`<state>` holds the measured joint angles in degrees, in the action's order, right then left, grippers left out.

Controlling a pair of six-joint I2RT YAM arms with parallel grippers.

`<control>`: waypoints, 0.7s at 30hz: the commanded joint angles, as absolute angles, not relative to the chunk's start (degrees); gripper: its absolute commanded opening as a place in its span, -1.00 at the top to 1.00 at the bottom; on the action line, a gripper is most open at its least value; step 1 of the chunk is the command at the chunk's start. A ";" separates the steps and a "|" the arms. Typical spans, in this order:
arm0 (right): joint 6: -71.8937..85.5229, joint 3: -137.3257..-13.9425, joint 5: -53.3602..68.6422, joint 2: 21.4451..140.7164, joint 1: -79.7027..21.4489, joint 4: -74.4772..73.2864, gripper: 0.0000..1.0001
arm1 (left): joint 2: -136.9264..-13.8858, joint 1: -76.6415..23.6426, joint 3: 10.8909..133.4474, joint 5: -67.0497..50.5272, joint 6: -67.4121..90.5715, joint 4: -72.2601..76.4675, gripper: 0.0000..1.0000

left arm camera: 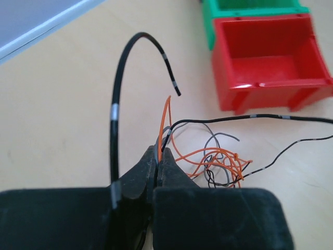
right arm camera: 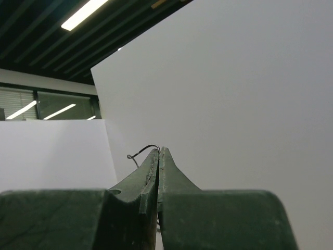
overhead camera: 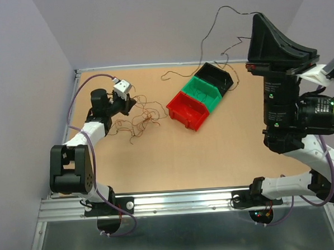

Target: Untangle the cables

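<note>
Two pincers, and both are pressed fully together. The left gripper (left arm camera: 157,151), left of the red bin (overhead camera: 187,110), pinches thin orange and black strands of the cables (overhead camera: 141,118) right at its tips. In the left wrist view these strands come out from between the closed fingertips and run toward the red bin. A thicker black wire (left arm camera: 115,104) with grey bands rises beside the left finger and curves over in an arch, its free end pointing down. Whether this one is pinched too, I cannot tell.

Most of the tangle lies flat on the table (overhead camera: 213,156), between the left gripper and the red bin, with its long direction across toward the bin.

The right gripper (overhead camera: 255,15) is lifted high, beyond and to the right of the red bin, and grips one long black wire (overhead camera: 203,42). This strand hangs down leftward to the table behind the bin row.
</note>
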<state>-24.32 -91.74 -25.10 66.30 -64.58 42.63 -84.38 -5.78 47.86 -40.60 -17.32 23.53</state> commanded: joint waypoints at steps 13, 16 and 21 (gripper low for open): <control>-31.76 -85.96 -36.30 72.15 -59.16 46.85 0.99 | -82.79 -1.23 47.90 -35.24 -10.20 31.29 1.00; -25.00 -84.12 -35.60 74.00 -52.22 46.93 0.97 | -82.44 -1.40 47.64 -35.51 -10.19 31.38 1.00; -17.33 -83.49 -34.37 79.36 -41.16 45.19 0.93 | -81.83 -1.58 47.46 -36.04 -10.02 31.29 1.00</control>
